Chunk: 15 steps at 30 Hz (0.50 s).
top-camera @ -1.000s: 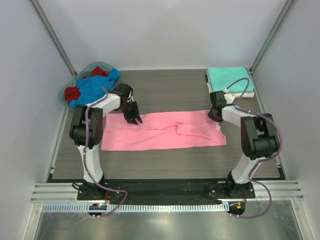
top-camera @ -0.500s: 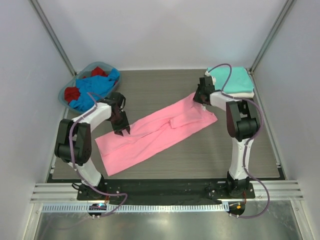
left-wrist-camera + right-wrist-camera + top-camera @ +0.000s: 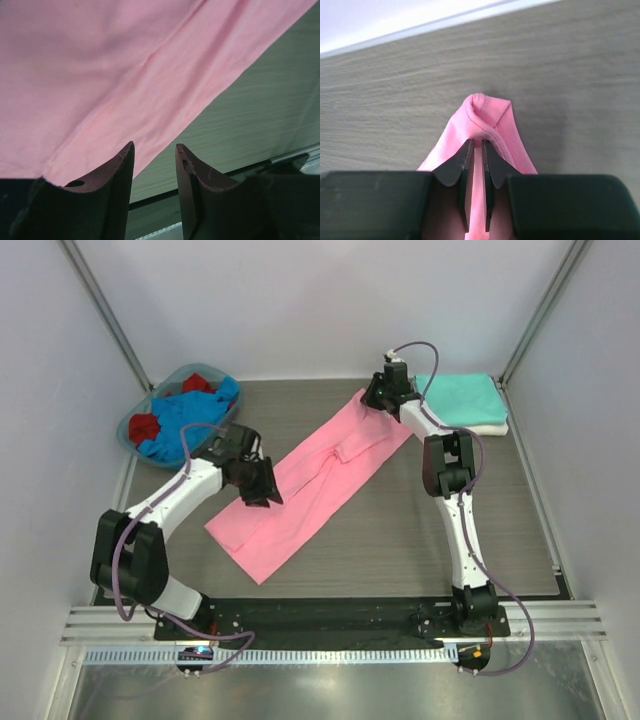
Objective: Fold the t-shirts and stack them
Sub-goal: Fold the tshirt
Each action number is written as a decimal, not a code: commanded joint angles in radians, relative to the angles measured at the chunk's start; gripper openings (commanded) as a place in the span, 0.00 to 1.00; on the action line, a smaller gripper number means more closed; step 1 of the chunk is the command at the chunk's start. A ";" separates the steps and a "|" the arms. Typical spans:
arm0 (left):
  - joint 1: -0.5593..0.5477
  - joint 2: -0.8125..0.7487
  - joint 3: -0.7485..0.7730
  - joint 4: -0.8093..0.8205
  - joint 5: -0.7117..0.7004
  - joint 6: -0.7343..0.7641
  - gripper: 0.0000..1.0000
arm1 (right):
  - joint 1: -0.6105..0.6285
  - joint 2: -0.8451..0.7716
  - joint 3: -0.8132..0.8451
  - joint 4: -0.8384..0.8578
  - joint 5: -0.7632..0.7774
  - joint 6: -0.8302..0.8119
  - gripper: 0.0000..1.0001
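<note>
Top external: pink t-shirt [image 3: 310,485] flat and diagonal on table [image 3: 400,530], near end under left gripper [image 3: 265,490], far end at right gripper [image 3: 375,398]. Left wrist: jaws spread, nothing between; pink cloth just beyond the tips. Right wrist: jaws almost pressed together, pinching a bunched pink edge at the tips.

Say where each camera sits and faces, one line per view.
Top external: high behind the bases, looking down on the table; left arm and right arm show.
Left wrist: on the left arm, looking past the open left gripper at the edge of the pink t-shirt.
Right wrist: looking along the right gripper, shut on the t-shirt's end.
Shared: all show the pink t-shirt.
</note>
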 commanded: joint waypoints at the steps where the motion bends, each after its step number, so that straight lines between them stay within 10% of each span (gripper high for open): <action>1: -0.109 0.020 -0.078 0.067 0.034 -0.019 0.40 | 0.006 0.090 0.144 -0.054 -0.065 -0.015 0.18; 15: -0.270 0.063 -0.320 0.306 -0.005 -0.132 0.38 | 0.022 -0.373 -0.100 -0.184 0.089 0.053 0.48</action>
